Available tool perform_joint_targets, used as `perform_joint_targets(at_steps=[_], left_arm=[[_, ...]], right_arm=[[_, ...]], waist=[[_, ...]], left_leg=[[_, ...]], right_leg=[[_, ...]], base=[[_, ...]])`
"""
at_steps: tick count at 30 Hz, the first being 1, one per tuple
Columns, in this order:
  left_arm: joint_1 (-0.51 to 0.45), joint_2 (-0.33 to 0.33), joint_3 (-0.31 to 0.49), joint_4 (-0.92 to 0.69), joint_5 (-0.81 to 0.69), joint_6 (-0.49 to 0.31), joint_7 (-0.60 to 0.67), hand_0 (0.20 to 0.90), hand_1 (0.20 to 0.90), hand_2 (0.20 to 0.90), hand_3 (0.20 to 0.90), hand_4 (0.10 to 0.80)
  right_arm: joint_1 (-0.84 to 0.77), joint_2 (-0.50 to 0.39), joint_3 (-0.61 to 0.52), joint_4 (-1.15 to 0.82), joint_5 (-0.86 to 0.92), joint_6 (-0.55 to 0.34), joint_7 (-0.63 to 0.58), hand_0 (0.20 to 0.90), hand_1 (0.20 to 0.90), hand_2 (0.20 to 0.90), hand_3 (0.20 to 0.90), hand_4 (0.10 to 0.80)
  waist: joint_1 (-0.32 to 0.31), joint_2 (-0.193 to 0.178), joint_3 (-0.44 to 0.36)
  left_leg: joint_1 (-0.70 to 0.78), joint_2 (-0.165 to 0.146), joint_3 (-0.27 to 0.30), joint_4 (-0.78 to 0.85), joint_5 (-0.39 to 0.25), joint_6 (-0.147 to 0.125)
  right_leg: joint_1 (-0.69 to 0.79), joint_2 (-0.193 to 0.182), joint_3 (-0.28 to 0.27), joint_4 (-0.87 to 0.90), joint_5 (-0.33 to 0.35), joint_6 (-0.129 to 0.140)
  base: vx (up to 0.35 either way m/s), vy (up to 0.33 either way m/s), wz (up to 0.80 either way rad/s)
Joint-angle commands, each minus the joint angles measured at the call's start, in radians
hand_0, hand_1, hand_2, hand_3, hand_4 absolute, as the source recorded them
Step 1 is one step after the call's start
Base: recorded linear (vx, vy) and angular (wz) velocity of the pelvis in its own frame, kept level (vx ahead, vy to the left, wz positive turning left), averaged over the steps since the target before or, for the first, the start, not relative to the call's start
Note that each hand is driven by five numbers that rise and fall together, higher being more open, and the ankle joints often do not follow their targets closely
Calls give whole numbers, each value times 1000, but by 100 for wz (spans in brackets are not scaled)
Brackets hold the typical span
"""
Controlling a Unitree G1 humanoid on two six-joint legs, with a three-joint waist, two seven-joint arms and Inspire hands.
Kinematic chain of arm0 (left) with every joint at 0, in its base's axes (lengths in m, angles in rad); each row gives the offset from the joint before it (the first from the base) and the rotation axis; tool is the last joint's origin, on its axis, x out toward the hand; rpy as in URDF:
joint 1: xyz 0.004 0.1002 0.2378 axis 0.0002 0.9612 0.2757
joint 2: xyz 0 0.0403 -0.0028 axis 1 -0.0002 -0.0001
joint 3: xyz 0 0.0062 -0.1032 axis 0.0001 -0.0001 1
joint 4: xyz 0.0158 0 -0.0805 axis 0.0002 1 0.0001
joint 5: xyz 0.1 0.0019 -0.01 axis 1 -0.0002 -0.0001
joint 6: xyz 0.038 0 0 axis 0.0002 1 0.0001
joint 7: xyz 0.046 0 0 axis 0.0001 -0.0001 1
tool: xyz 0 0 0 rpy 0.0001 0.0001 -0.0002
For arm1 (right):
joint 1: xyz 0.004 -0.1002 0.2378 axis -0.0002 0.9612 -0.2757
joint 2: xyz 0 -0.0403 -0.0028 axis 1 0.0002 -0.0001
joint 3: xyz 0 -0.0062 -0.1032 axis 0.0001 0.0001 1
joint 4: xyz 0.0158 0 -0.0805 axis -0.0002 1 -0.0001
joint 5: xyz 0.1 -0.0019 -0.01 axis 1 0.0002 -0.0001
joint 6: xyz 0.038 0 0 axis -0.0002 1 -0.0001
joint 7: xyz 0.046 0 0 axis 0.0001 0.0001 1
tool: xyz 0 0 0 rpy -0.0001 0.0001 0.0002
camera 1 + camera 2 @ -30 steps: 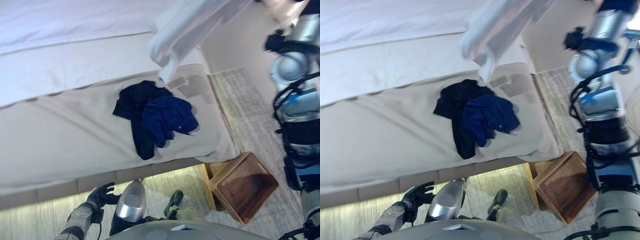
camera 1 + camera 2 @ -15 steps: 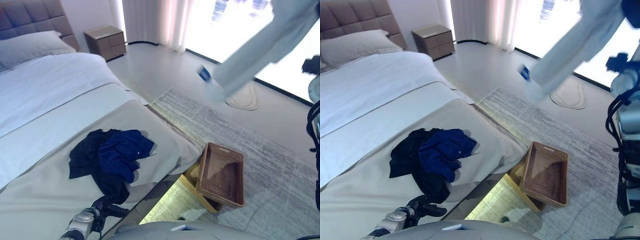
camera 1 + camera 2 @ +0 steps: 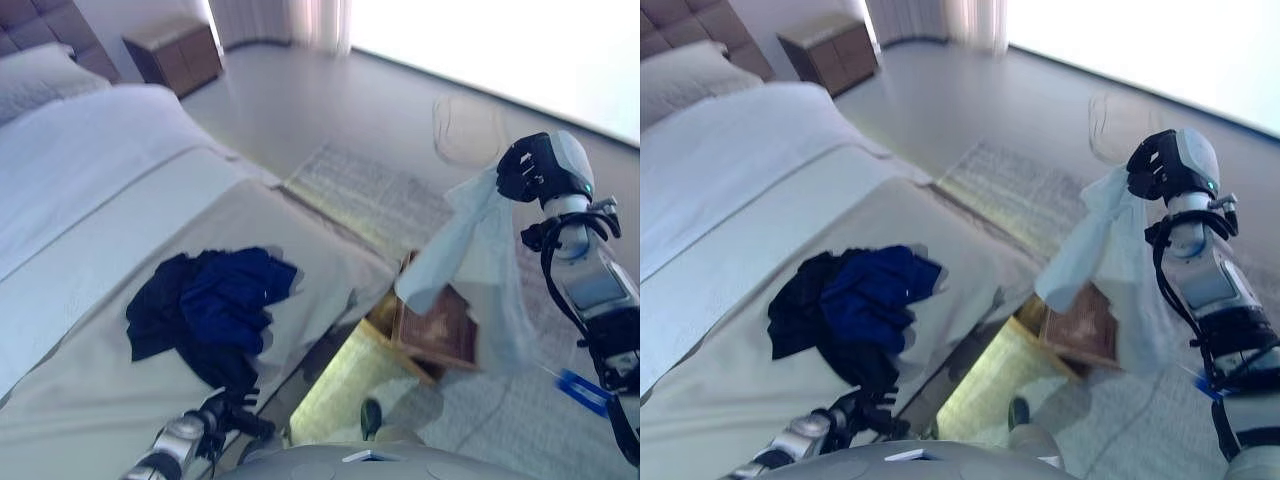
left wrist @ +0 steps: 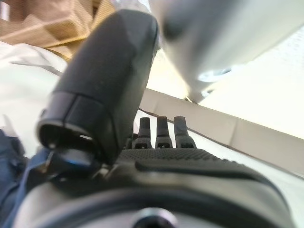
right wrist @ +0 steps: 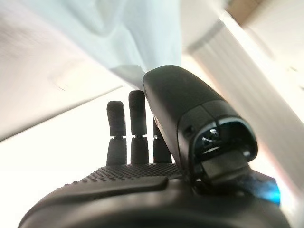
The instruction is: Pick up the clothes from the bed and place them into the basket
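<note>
From the head camera I see my right hand [image 3: 1162, 165] raised out over the floor beside the bed [image 3: 120, 400], with a pale light-blue garment [image 3: 478, 270] hanging down from it. The cloth drapes straight over the wicker basket [image 3: 432, 330], which sits on the floor at the bed's corner, on another wicker basket on the grey rug [image 3: 370, 190]; the hanging cloth hides much of the basket from me. In the right wrist view the fingers [image 5: 135, 128] look fairly straight while the thumb lies across them and the pale cloth runs in behind it, so I read the hand as pinching the garment between thumb and fingers. Two more pieces lie on the bed near its edge: a blue garment [image 3: 232, 300] bunched on top of a black garment [image 3: 160, 320], the two touching and overlapping. My left hand [image 3: 232, 415] is low at the top edge of the mattress, right by the black garment; its wrist view shows the fingers [image 4: 159, 133] extended and holding nothing. A bedside cabinet [image 3: 172, 52] stands far back near the pillow [image 3: 45, 85].
</note>
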Motion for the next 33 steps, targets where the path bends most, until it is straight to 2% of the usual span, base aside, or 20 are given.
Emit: perform_joint_targets(at_steps=[1,5,10,16,21,22,23,28,33], left_arm=[[-78,52,-48,-33,-81,-64,30,900,900,900,900,800],[-115,54,-70,-101,-156,-96,46,900,900,900,900,800],[-132,65,-81,-166,-204,-125,44,900,900,900,900,800],[-117,82,-82,-213,-233,-133,25,900,900,900,900,800],[-96,74,-80,-203,-245,-131,25,900,900,900,900,800],[-95,72,-78,-201,-250,-129,23,900,900,900,900,800],[-96,71,-77,-194,-251,-130,19,900,900,900,900,800],[-75,69,-84,-206,-257,-137,13,900,900,900,900,800],[-65,76,-74,-220,-260,-120,15,900,900,900,900,800]], right_arm=[[-243,-69,30,1,-58,16,-81,300,300,300,200,100],[-329,-62,97,132,-92,141,-66,300,300,300,200,100],[-381,-57,163,250,-163,223,-76,300,300,300,200,100],[-396,-73,134,302,-108,227,-203,300,300,300,200,100],[-410,-93,93,298,-98,239,-332,300,300,300,200,100],[-406,-98,82,301,-88,253,-328,401,401,401,318,218],[-401,-101,76,315,-74,257,-318,900,900,900,900,800],[-395,-130,65,342,-43,217,-300,900,900,900,900,800],[-357,-144,37,281,-70,235,-235,900,900,900,900,800]], waist=[[31,-6,104],[30,47,176],[33,92,222],[30,139,257],[22,157,260],[19,159,259],[18,158,257],[21,151,250],[21,122,237]], left_leg=[[-73,-40,-74,140,-163,-4],[-168,-39,-86,180,-140,-12],[-215,-45,-98,195,-142,-24],[-233,-53,-100,191,-126,-33],[-228,-57,-92,176,-118,-41],[-227,-58,-89,175,-119,-42],[-226,-57,-88,175,-120,-43],[-210,-55,-83,167,-123,-42],[-181,-53,-79,150,-129,-39]], right_leg=[[-79,-19,-70,167,-138,-40],[-188,-25,-73,230,-144,-53],[-257,-26,-68,297,-185,-59],[-296,-31,-70,343,-209,-69],[-306,-33,-65,348,-218,-69],[-308,-35,-64,348,-218,-67],[-309,-36,-65,348,-218,-67],[-293,-34,-66,331,-211,-68],[-264,-30,-69,305,-199,-61]], base=[[-210,-89,-8],[-178,-74,-13],[-55,-49,-3],[-20,-8,0],[3,65,1],[5,73,2],[12,71,-1],[26,65,0],[16,66,2]])
